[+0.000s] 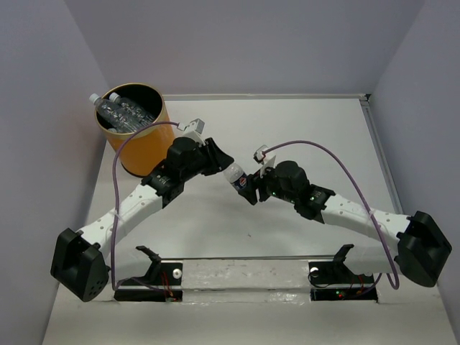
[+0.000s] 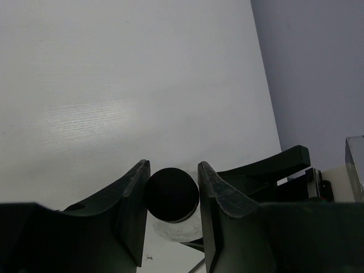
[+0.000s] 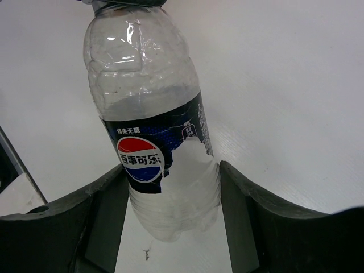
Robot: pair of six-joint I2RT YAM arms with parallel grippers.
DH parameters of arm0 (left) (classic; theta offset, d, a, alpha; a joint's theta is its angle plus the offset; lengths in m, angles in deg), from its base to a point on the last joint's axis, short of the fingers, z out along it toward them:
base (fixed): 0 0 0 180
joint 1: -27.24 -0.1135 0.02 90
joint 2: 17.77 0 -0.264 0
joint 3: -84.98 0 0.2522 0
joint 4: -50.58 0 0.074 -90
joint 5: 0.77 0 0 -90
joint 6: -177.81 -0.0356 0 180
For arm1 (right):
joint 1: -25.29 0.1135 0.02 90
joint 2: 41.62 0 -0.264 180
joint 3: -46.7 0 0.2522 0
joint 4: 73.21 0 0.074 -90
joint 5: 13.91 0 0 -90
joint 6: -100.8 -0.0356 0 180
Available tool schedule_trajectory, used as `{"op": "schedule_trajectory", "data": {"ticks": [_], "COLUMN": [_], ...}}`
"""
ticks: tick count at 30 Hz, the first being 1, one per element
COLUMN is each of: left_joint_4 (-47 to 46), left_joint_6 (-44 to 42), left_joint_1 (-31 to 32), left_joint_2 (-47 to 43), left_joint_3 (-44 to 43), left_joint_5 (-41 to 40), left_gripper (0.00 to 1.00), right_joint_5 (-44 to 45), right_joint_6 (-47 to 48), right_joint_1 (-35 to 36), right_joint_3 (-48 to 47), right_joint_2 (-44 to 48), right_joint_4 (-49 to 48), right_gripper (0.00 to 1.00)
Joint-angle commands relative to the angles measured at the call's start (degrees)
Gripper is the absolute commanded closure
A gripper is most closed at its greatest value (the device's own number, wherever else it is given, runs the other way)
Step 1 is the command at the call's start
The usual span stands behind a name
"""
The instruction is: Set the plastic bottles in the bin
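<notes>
From above, both arms are reaching inward over the tabletop [image 1: 302, 129]. The left gripper [image 1: 224, 167] and right gripper [image 1: 250, 188] are sharing one dark-labelled bottle [image 1: 237, 177], which is lying diagonally with its neck toward the left arm. Other bottles [image 1: 126, 111] are lying in the bin [image 1: 140, 151], far left.

Left wrist: narrow fingers are pinching the black cap [image 2: 172, 196].

Right wrist: half-spread fingers are clasping the bottle's lower half, neck pointing away.

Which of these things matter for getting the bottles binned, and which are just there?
Job: Pepsi-label bottle, gripped by the left gripper at its cap and the right gripper at its body; bin; bottles inside it.
Just there: purple cables; clear strip at the near edge.
</notes>
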State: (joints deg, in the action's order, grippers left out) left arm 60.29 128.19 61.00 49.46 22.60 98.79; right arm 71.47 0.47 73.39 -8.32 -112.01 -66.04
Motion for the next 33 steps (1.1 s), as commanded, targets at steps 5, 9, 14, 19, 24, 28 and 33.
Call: {"op": "schedule_trajectory", "data": {"ticks": [5, 9, 14, 19, 24, 28, 33], "left_joint_4": [-2.10, 3.08, 7.83, 7.57, 9.06, 7.23, 4.59], "left_joint_6": [-2.49, -8.29, -14.09, -16.56, -18.93, -20.60, -22.63], "left_joint_1": [0.08, -1.23, -11.04, -20.39, -26.81, -29.80, -30.33], "left_joint_2": [-4.11, -4.03, -1.31, 1.67, 6.42, 9.85, 14.69], "left_joint_3": [-2.61, -13.30, -28.68, -35.83, -41.28, -41.47, -38.75], "left_joint_5": [-7.61, -16.75, -23.36, -30.20, -34.34, -37.42, -39.45], "left_gripper": [1.00, 1.00, 1.00, 1.00, 1.00, 1.00, 1.00], "right_joint_5": [2.42, 3.57, 4.27, 7.69, 8.40, 8.40, 9.10], "right_joint_6": [-1.19, -1.01, -0.84, -0.75, -1.01, -1.10, -1.01], "right_joint_1": [0.24, 0.24, 0.24, 0.24, 0.24, 0.24, 0.24], "right_joint_3": [0.47, 1.44, 2.58, 3.02, 2.85, 2.58, 2.76], "right_joint_2": [2.62, 4.90, 6.67, 7.37, 6.76, 6.23, 6.49], "right_joint_4": [-5.36, -5.80, -6.33, -6.24, -5.80, -5.63, -5.63], "right_gripper": [0.19, 0.07, 0.06, 0.07, 0.08, 0.08, 0.08]}}
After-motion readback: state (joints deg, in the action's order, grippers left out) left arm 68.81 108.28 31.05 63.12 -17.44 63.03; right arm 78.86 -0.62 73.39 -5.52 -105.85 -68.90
